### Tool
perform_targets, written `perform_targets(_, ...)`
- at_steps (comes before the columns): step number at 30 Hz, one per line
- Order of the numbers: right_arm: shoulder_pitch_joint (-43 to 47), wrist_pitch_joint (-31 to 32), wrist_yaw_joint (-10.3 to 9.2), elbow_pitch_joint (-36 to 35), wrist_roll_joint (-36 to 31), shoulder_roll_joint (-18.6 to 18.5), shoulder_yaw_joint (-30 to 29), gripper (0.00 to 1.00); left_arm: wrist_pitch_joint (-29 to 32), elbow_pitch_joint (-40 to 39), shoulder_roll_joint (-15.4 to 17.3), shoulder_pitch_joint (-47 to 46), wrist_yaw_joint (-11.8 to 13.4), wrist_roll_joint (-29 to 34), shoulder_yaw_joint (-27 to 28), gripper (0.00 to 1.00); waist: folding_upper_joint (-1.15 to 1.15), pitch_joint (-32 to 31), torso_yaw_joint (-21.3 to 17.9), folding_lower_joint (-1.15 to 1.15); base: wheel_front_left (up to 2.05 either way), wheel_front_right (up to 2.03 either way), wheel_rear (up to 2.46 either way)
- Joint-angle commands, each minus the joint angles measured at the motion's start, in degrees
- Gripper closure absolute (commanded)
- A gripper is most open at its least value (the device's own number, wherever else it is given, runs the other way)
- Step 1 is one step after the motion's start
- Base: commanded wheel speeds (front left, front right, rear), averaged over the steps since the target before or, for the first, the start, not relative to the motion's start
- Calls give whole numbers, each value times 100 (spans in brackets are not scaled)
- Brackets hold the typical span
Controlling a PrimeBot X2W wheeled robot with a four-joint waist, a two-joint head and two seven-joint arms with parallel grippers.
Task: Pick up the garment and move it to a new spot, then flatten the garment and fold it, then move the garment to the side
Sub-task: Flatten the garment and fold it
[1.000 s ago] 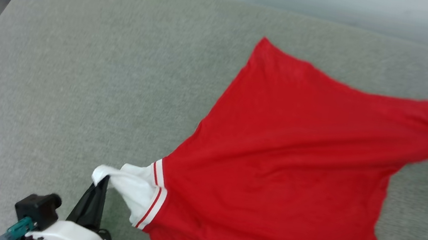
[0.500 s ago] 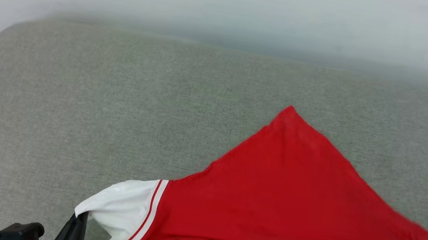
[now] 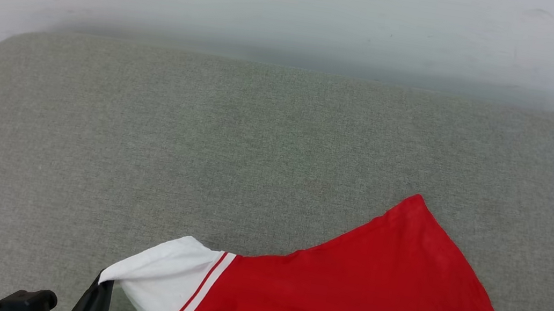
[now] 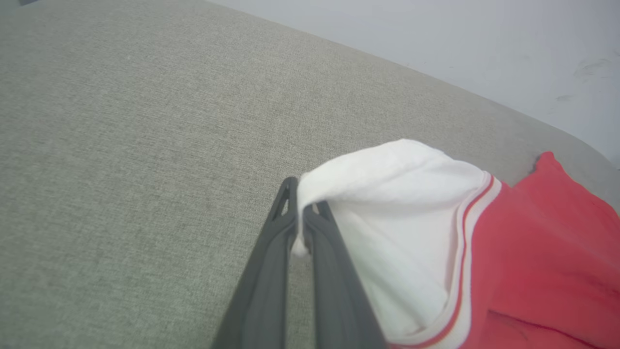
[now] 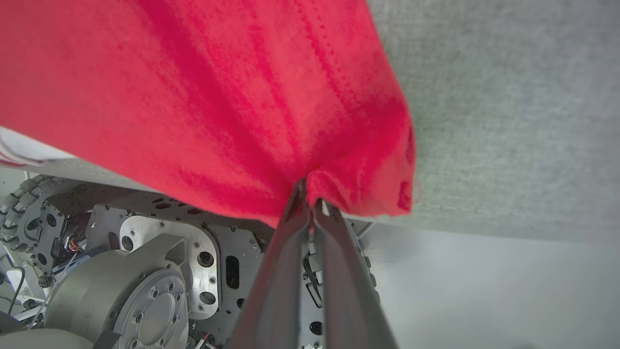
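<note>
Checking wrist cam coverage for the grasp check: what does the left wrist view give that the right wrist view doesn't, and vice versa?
Left wrist: the left gripper shut on the edge of the white sleeve, with the striped trim beside it. Right wrist: the right gripper shut on a bunched red corner, with the robot's wheeled base beneath. Both: the garment and the grey-green padded surface.

The garment (image 3: 370,299) lies partly on a grey fabric surface (image 3: 148,148).
</note>
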Motion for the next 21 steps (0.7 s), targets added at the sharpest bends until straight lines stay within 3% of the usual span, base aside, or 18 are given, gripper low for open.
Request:
perform_targets(1,-41,-141,-7,-9,-42,50,-54,0,18,-14,37,-24,32,5,-15,100,0,3,-10,1,0,0,0)
perform_targets(13,-1214,-676,-6,-1075,-111,-268,-502,0,36,-76,41,-150,17,68,-133,100,0,15,96,1,0,0,0)
perform_targets(21,-2730,-113,-6,-1645,-215,-790,53,0,3,-101,-43,-496,-61,144,-281,100,0,397,408,1,0,0,0)
